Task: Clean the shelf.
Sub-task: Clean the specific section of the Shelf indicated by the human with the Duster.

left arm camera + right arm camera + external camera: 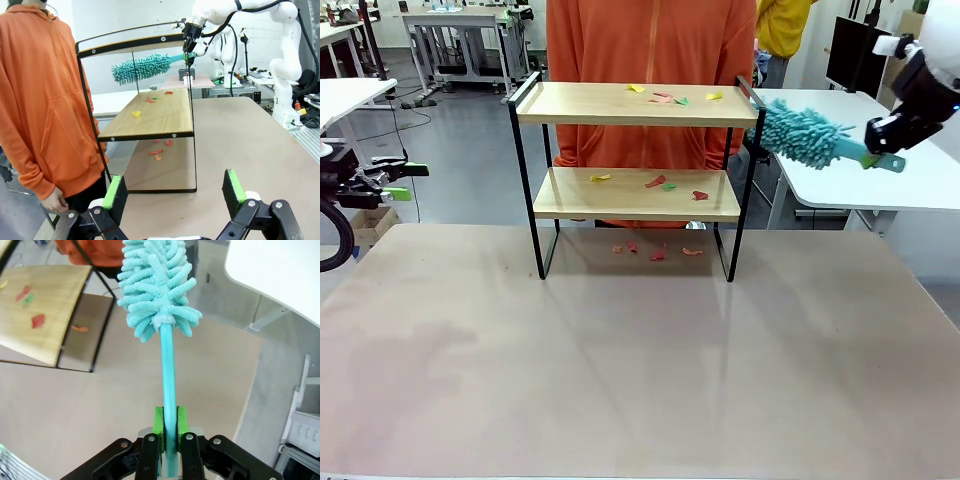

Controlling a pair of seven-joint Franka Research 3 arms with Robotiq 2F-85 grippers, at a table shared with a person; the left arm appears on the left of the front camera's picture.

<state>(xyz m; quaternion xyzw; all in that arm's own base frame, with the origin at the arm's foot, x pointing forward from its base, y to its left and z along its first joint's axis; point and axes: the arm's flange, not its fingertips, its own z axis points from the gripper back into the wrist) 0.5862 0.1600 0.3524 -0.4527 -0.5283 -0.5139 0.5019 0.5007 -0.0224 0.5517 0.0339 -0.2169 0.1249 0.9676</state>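
Observation:
The shelf (636,105) stands at the table's far middle, two light wood boards in a black frame, with small coloured scraps (662,98) on both boards and on the table beneath. A teal fluffy duster (806,135) hangs just right of the top board, its head near the frame's right end. My right gripper (886,158) is shut on the duster's handle (168,390). At the far left, beside the table, my left gripper (408,180) stands open with nothing between its green pads (115,196); its view shows the shelf (150,116) end-on and the duster (142,68).
A person in an orange hoodie (650,45) stands right behind the shelf, hands low. A white table (880,165) lies to the right under my right arm. The brown tabletop (640,360) stretches wide in front of the shelf.

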